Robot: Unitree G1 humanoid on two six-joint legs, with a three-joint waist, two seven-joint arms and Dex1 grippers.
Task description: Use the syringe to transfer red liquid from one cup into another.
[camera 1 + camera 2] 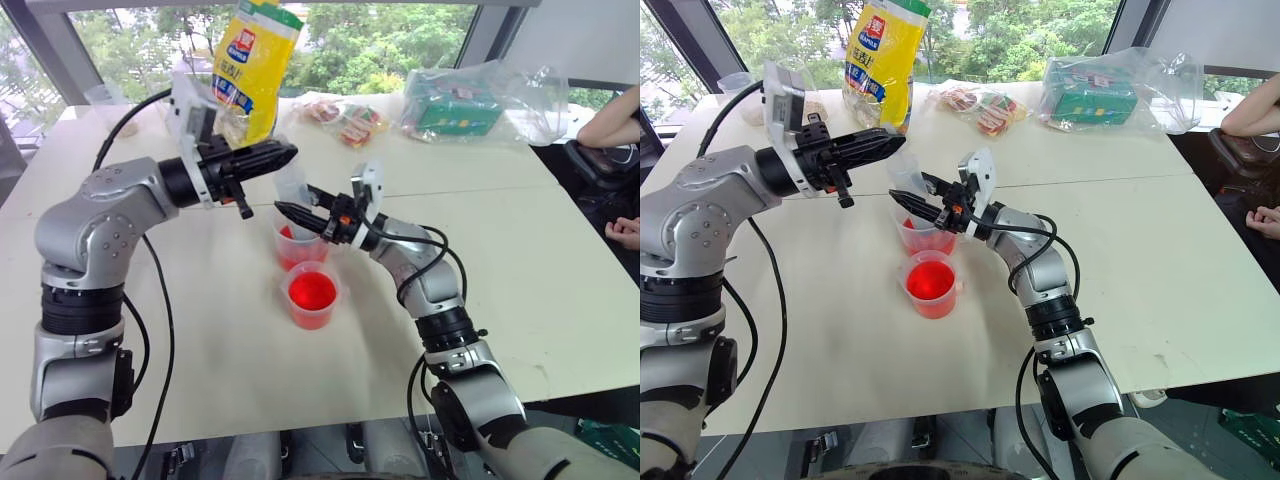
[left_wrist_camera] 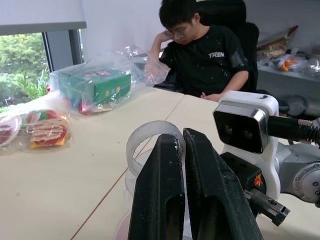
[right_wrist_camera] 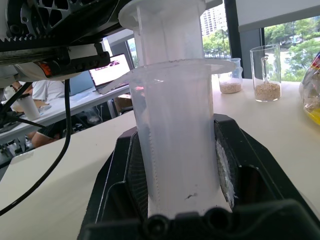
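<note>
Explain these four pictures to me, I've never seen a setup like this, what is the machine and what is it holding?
It is a human-shaped robot with two arms, each ending in a black two-fingered tool. Two pictures come from cameras on its head, looking down over a white table. The other two come from small cameras on its wrists, looking along the fingers.

The right tool is shut on the body of a clear syringe, which stands upright over the farther of two plastic cups. The left tool is shut on the syringe's top end, the part that pulls up. The nearer cup holds red liquid.

At the far side lie a yellow bag and wrapped packages. A person sits at the table.
</note>
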